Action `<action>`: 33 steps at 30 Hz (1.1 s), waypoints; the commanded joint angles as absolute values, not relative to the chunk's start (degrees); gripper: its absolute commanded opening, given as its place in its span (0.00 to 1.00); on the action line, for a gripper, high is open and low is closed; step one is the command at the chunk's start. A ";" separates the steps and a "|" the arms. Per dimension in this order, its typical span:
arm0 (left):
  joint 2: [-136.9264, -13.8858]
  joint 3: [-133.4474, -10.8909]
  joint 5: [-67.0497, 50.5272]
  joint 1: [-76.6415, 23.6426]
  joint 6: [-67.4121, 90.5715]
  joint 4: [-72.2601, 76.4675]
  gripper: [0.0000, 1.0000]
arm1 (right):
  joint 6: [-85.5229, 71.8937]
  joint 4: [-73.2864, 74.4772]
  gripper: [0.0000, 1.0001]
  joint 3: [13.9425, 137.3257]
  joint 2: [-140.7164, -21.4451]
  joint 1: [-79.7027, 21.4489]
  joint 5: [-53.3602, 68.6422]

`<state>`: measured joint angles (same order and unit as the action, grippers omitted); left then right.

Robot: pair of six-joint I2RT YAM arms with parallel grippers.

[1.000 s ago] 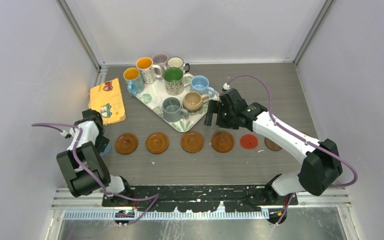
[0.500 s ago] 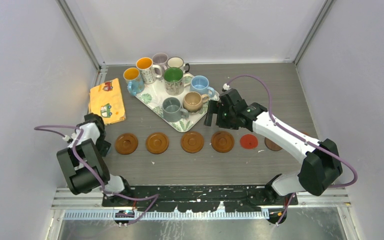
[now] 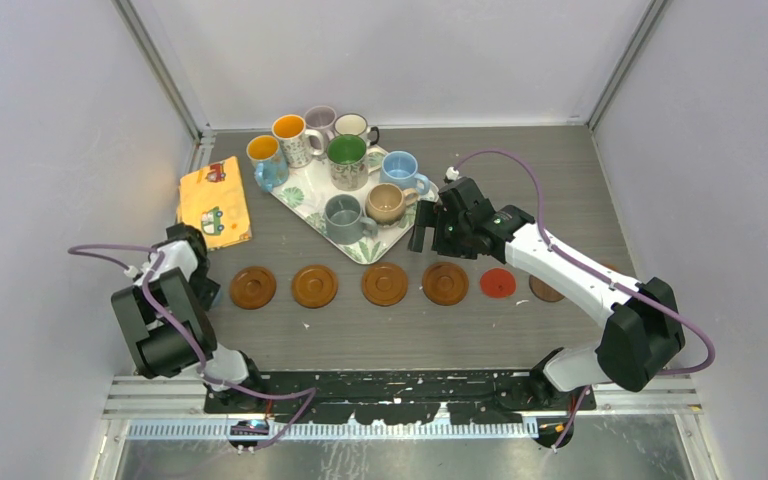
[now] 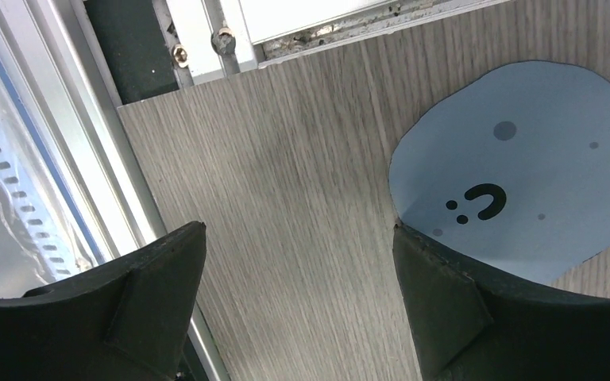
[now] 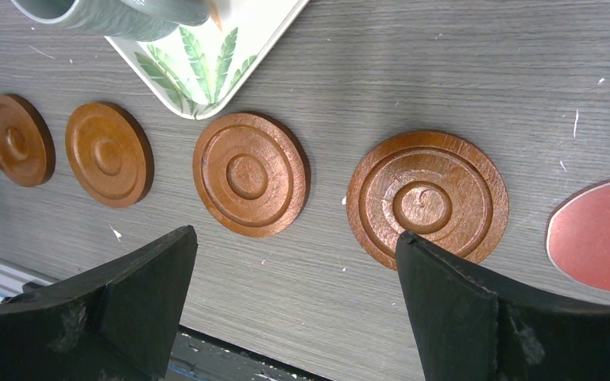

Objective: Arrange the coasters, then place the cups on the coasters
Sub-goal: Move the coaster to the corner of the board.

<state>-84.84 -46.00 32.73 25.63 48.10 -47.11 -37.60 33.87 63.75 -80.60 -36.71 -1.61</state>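
Four orange-brown wooden coasters (image 3: 315,285) lie in a row across the table, with a thin red coaster (image 3: 498,283) and a dark brown one (image 3: 543,291) to their right. A thin light-blue disc with a smiley (image 4: 516,167) lies at the row's left end, touching my left gripper's right finger. My left gripper (image 4: 298,230) hangs open over bare table. Several cups (image 3: 346,150) stand on and beside the leaf tray (image 3: 298,196). My right gripper (image 3: 428,238) is open and empty, next to the tan cup (image 3: 385,203). Its wrist view shows ringed coasters (image 5: 427,198) beyond the open gripper (image 5: 295,234).
A yellow cloth with cars (image 3: 214,200) lies at the left, behind my left gripper (image 3: 200,283). The metal rail at the table's edge (image 4: 87,159) runs close beside the left finger. The tray's corner (image 5: 206,55) reaches near the third coaster.
My left arm has moved slightly down, its gripper now covering most of the blue disc in the top view. The right arm has not moved.
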 commanded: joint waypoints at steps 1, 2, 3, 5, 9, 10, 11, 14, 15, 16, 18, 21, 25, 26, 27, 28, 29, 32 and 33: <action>-86.77 -47.46 32.88 26.41 47.48 -43.43 0.90 | -37.53 32.91 1.00 63.96 -79.45 -37.02 -2.45; -87.12 -47.80 32.75 26.44 47.42 -43.56 0.91 | -37.53 32.95 1.00 63.98 -79.48 -37.03 -2.54; -87.32 -48.04 32.66 26.44 47.38 -43.44 0.91 | -37.53 32.96 1.00 63.98 -79.52 -37.02 -2.55; -87.64 -48.56 32.69 26.38 47.37 -43.73 0.91 | -37.53 33.04 1.00 64.15 -79.62 -37.01 -2.48; -87.82 -48.82 32.87 26.52 47.24 -43.55 0.91 | -37.62 33.04 1.00 64.16 -79.45 -37.03 -2.68; -87.95 -48.97 32.80 26.53 47.06 -43.38 0.91 | -37.60 33.05 1.00 64.16 -79.43 -37.04 -2.79; -88.14 -49.22 32.81 26.65 46.88 -43.44 0.91 | -37.54 33.05 1.00 64.16 -79.31 -36.96 -2.81; -88.56 -49.97 32.71 26.65 46.67 -43.94 0.91 | -37.53 33.22 1.00 64.25 -79.11 -37.00 -3.06; -88.41 -50.08 32.63 26.67 46.67 -44.10 0.91 | -37.58 33.22 1.00 64.18 -79.03 -37.00 -3.07; -88.15 -50.10 32.61 26.66 46.75 -44.31 0.91 | -37.61 33.18 1.00 64.16 -79.06 -37.00 -3.08; -87.61 -50.10 32.78 26.67 46.92 -44.92 0.91 | -37.75 33.14 1.00 64.25 -79.10 -37.00 -2.99; -86.57 -50.10 33.08 26.69 47.30 -46.02 0.93 | -37.95 32.88 1.00 64.25 -78.93 -37.08 -2.66; -84.81 -50.10 33.00 26.68 47.68 -47.58 0.96 | -38.00 32.87 1.00 64.03 -78.43 -37.05 -2.62; -84.29 -50.10 32.92 26.65 47.72 -47.84 0.96 | -37.95 32.87 1.00 63.99 -78.26 -37.01 -2.67; -83.69 -50.10 32.73 26.71 47.68 -48.20 0.99 | -37.97 32.92 1.00 63.92 -78.30 -37.07 -2.66; -83.08 -50.14 32.47 26.72 47.60 -48.58 1.00 | -37.97 32.89 1.00 63.90 -78.31 -37.07 -2.64; -82.29 -50.22 32.11 26.67 47.41 -48.93 1.00 | -38.01 32.94 1.00 63.87 -78.33 -37.03 -2.59; -79.09 -50.19 30.34 26.27 46.52 -49.42 1.00 | -38.16 32.79 1.00 63.68 -78.27 -37.01 -2.62; -77.88 -50.19 30.18 25.72 46.19 -49.59 1.00 | -38.22 32.78 1.00 63.65 -78.26 -37.00 -2.56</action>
